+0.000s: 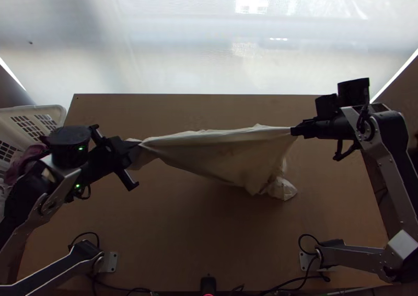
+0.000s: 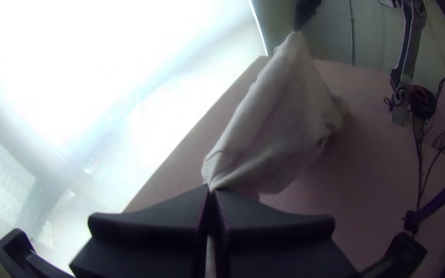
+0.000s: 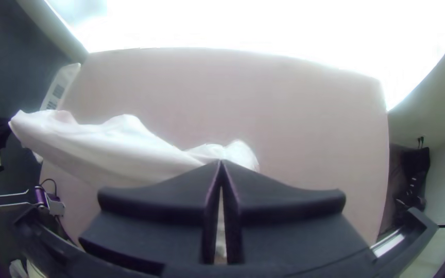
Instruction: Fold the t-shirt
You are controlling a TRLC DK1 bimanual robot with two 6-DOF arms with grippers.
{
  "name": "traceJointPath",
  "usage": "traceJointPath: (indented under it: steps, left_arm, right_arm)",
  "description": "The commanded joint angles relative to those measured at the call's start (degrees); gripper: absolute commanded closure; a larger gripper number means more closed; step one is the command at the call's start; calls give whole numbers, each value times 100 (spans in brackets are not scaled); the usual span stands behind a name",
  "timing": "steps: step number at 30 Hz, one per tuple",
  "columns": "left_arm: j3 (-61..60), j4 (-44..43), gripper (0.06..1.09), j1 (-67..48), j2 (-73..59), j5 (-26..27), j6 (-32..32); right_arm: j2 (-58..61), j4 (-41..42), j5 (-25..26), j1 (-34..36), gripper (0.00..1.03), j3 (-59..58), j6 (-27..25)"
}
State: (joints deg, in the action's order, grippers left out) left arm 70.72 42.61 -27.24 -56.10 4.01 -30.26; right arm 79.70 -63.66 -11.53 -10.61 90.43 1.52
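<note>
A pale t-shirt (image 1: 224,149) hangs stretched between the two grippers over the table, its lower part drooping into a bunched end toward the right. My left gripper (image 1: 137,144) is shut on one end of it, with a small flap beside the fingertips; in the left wrist view the left gripper (image 2: 212,189) pinches the t-shirt (image 2: 279,118). My right gripper (image 1: 293,131) is shut on the opposite upper corner. In the right wrist view the cloth (image 3: 104,149) runs from the right gripper (image 3: 221,162) toward the left arm.
A white basket (image 1: 36,113) with dark purple cloth (image 1: 26,160) inside stands off the table's left edge, beside the left arm. The wooden table (image 1: 209,243) shows bare wood behind and in front of the t-shirt. Cables (image 1: 298,281) lie along the near edge.
</note>
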Motion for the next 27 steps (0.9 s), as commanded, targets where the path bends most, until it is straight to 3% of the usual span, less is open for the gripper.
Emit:
traceJointPath:
  steps: [1,9,19,22,27]
  left_arm:
    - [847,608,105,237,890,-173,-85]
    - [2165,1628,105,351,1030,-208,-173]
    - [3730,2190,104,360,494,-340,-287]
    - [3633,1997,104,325,231,-322,-393]
    - [2728,221,104,228,-455,-234,-586]
  right_arm:
    - [-429,-621,19,-20,100,941,77]
    - [-1000,-1131,-25,-196,100,941,85]
    - [-1194,-1228,-227,-231,100,844,112]
    - [-1176,-1210,-253,-213,100,818,121]
    - [-1062,-1079,-245,-108,100,739,129]
